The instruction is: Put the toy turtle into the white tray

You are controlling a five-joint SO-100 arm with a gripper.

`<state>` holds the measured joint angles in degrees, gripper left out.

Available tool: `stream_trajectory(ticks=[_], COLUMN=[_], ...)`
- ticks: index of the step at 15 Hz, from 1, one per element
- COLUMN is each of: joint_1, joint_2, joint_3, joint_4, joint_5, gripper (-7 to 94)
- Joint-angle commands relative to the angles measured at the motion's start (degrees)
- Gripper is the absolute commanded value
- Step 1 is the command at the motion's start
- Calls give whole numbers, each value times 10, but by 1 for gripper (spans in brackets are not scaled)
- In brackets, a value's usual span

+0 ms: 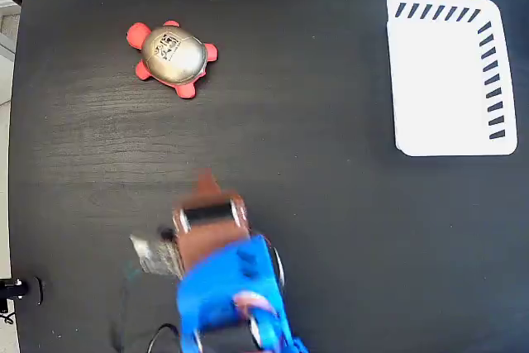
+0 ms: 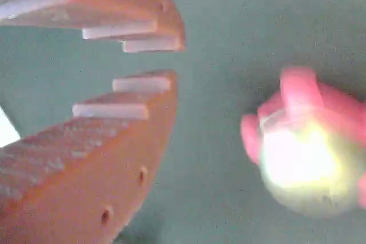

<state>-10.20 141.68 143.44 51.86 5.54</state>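
The toy turtle, with a shiny silver-beige shell and red head and feet, lies on the dark table at the upper left of the fixed view. In the wrist view the toy turtle shows blurred at the lower right. The white tray lies flat at the upper right, with nothing in it. My orange gripper is low in the middle, well short of the turtle and pointing towards it. In the wrist view the gripper holds nothing, its jaws open with a clear gap between them.
The blue arm body fills the lower middle of the fixed view, with cables beside it at the left. The table's left edge runs down the picture, with a lighter floor beyond it.
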Motion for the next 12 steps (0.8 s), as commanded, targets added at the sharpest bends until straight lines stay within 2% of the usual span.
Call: stream_trajectory(ticks=[1,8,9,10,11,12], joint_1=[-12,2,4,4,4,3], joint_2=[-171,-439,-477,-512,-549,-582], joint_3=[-170,-525,-569,-607,-649,-685], joint_4=[28,181,197,210,225,237], joint_5=[41,171,190,206,220,227], gripper=[0,2,5,12,27,35])
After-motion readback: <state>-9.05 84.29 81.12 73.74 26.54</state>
